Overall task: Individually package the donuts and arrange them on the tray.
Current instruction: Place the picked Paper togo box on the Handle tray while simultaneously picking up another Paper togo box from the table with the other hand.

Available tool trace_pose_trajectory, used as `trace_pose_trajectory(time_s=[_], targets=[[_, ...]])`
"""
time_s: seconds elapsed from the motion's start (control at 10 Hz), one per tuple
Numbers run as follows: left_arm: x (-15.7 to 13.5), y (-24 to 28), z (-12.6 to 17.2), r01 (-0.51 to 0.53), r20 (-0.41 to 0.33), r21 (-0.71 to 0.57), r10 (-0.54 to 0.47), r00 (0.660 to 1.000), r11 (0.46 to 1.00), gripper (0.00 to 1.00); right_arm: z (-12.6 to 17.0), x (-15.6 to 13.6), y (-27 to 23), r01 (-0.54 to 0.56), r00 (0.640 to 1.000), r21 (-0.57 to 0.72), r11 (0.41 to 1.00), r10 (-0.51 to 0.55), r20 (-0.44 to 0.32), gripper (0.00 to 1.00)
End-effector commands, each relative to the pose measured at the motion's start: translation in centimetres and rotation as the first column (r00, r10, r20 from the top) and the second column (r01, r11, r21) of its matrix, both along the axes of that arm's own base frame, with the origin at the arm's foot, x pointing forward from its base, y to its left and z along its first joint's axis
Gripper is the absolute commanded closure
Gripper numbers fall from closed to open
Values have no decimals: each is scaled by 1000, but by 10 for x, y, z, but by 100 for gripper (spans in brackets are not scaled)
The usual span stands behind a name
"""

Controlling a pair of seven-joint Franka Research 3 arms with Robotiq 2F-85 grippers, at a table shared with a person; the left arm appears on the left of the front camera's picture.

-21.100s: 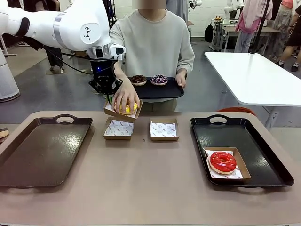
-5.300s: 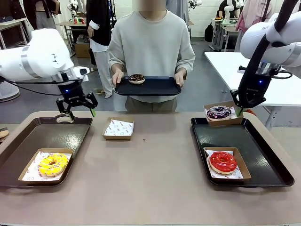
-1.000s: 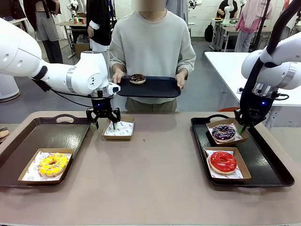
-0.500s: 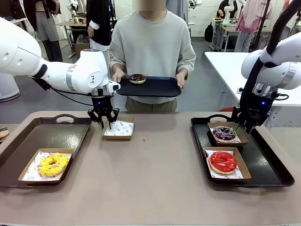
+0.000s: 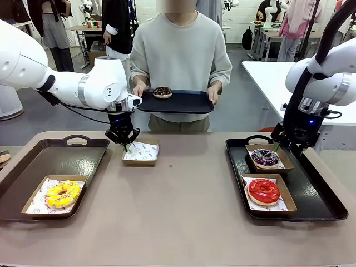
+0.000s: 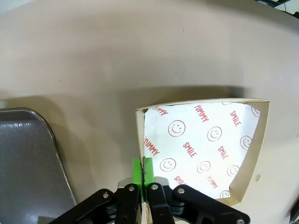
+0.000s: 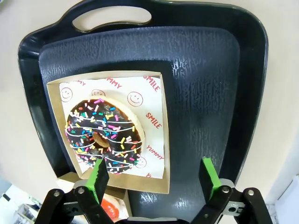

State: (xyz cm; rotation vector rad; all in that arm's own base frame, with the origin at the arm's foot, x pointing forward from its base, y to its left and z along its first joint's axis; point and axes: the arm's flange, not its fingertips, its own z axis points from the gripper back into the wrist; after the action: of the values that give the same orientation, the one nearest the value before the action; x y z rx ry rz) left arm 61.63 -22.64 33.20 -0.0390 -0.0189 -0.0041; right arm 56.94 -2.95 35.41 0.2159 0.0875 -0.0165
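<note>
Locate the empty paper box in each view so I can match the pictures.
Front view: empty paper box centre-left, left hand shut on its left wall.
Left wrist view: lower right, its wall pinched at bottom centre.
Right wrist view: faces the iced donut on the right tray instead.
Shared landmark: left tray, beside the box.

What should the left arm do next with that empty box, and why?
Probably lift the box toward the person's tray: the left gripper is shut on its wall, the box is empty, and one donut waits unpackaged there.
</note>
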Motion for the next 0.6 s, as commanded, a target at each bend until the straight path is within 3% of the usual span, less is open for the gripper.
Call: trace_pose_trajectory(time_s=[0.0,0.2,0.5], targets=[[-1,1,7,-35,-15,3,35,999,999,100,7,-5,-4,34,999,37,999,-35,7,0],[-1,1,13,-18,-8,20,19,1000,1000,100,23,-18,-10,50,998,100,994,-53,23,0],[-9,-9,70,29,3,-30,-29,1000,999,100,78,-85,-46,6,998,423,906,-30,50,0]])
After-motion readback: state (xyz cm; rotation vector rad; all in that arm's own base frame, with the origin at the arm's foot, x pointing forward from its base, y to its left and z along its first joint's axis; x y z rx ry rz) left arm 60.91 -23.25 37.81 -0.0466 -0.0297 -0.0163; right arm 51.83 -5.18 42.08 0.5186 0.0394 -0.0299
